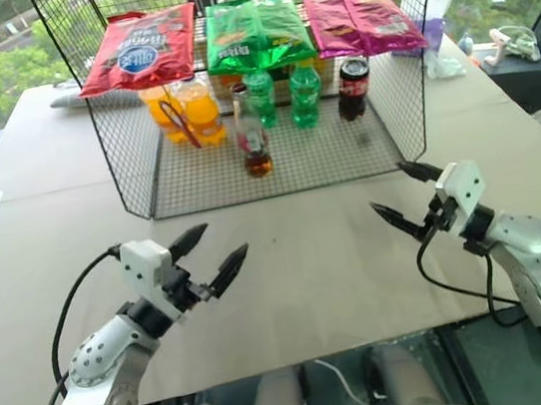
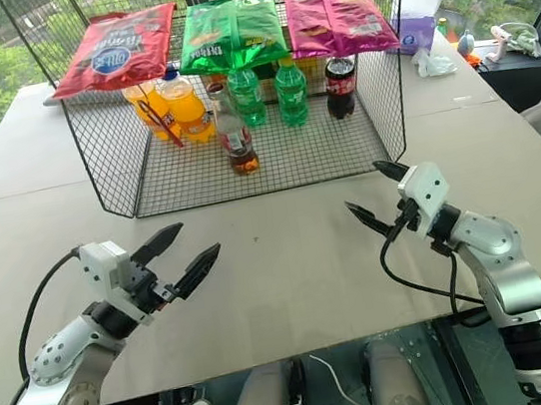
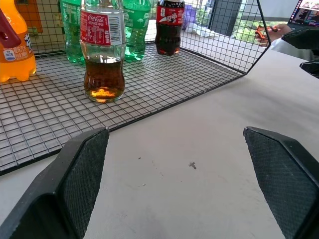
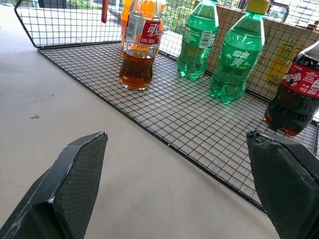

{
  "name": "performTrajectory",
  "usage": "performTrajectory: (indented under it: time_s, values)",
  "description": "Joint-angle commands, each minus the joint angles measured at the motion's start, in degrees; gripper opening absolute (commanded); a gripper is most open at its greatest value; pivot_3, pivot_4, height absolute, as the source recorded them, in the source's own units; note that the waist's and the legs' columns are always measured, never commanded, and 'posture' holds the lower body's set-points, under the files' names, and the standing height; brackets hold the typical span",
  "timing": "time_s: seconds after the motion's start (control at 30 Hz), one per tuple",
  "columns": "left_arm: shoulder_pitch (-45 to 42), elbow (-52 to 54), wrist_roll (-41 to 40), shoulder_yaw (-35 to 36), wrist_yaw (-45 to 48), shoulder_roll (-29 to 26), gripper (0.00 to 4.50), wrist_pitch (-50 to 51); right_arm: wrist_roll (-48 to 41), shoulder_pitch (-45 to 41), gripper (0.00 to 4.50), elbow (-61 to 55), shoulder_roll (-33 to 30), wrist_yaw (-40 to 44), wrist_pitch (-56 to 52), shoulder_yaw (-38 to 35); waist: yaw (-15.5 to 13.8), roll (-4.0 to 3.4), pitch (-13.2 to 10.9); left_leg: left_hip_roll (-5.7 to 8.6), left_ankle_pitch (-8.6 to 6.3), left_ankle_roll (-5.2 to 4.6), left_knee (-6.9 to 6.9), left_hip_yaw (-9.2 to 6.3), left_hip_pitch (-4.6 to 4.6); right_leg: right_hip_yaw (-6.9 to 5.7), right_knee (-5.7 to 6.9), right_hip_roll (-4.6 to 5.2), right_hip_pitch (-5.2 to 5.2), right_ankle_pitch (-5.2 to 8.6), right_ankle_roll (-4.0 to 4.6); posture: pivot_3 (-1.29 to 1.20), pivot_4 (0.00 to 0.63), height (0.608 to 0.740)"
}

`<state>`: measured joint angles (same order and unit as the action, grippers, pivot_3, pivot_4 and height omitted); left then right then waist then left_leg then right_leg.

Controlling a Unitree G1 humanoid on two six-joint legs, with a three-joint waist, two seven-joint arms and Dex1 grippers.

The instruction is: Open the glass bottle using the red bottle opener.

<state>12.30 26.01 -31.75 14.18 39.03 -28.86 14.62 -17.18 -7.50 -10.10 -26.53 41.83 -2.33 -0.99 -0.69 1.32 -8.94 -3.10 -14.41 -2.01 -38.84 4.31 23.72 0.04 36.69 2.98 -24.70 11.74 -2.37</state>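
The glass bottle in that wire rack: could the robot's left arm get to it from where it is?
Probably yes: the glass bottle stands at the rack's open front, and the left gripper's open fingers have bare table ahead.

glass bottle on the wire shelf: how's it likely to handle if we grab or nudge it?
The glass bottle looks tall and narrow on a wire rack, so a push up high may tip it. Liquid fills just the bottom, so probably light but bottom-weighted. Smooth glass is likely slippery and breakable.

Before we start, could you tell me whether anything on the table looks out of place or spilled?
Nothing is spilled or tipped. The glass bottle stands upright on the wire rack. One oddity: the red opener hangs in front of the orange bottles instead of lying flat.
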Motion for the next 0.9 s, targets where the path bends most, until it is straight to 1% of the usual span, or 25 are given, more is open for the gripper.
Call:
performTrajectory:
  time_s: [0.03,0.13,0.3,0.43,0.53,0.63,0.9]
  values:
    - [-1.6,2.2,-1.04,1.18,-1.54,-0.13,4.46,0.67,-0.89,-0.07,4.5,-1.58,0.24,-0.72,1.2,-1.75,-0.03,0.0,0.0,0.0,0.0,0.0,0.0,0.0,0.0,0.0,0.0,0.0,0.0,0.0,0.0,0.0,0.15,0.74]
    - [-4.95,1.86,-1.42,0.89,-4.32,0.81,4.46,2.26,-1.35,-0.18,4.5,-2.51,2.38,-2.58,2.49,-2.04,-0.1,0.01,0.0,0.01,0.0,0.0,0.0,-0.04,0.0,-0.03,0.01,0.0,0.01,0.0,0.0,0.0,0.15,0.74]
    - [-8.55,-0.03,-0.64,1.01,-7.6,1.98,4.46,3.16,-3.6,-1.37,4.5,-4.68,3.37,-1.88,1.97,-1.35,0.15,0.0,-0.01,0.01,0.0,0.0,0.0,-0.01,0.01,0.04,-0.01,0.0,0.0,-0.01,-0.01,0.0,0.15,0.74]
    - [-10.92,-1.33,-1.49,2.7,-11.44,2.91,4.46,5.59,-4.94,-1.69,4.5,-9.31,4.21,-2.02,1.75,-0.26,0.08,0.0,-0.01,0.0,0.0,0.0,0.0,-0.02,-0.01,0.0,0.02,-0.03,0.01,-0.01,-0.01,0.0,0.15,0.74]
    - [-15.56,-5.76,0.59,3.15,-15.04,2.68,4.46,6.86,-5.83,-2.58,4.5,-12.81,5.41,-1.53,3.73,0.57,0.03,0.0,-0.01,0.01,0.0,0.0,0.0,-0.02,-0.01,0.0,0.02,-0.03,0.0,-0.01,-0.01,0.0,0.15,0.74]
    - [-21.31,-11.04,2.35,3.33,-19.13,3.23,4.46,7.91,-8.43,-4.21,4.5,-16.29,5.97,-1.36,1.75,1.35,-0.09,0.02,-0.01,0.03,0.01,0.01,-0.01,-0.06,0.0,-0.03,0.03,-0.03,0.02,-0.01,-0.02,0.0,0.15,0.74]
    - [-28.73,-18.14,5.54,1.9,-21.63,3.7,4.46,7.76,-9.62,-3.35,4.5,-20.7,4.93,-1.76,-1.03,2.35,-0.06,0.05,-0.01,0.03,0.01,0.0,-0.01,-0.03,0.05,-0.03,-0.01,-0.03,0.01,-0.08,-0.12,0.0,0.15,0.74]
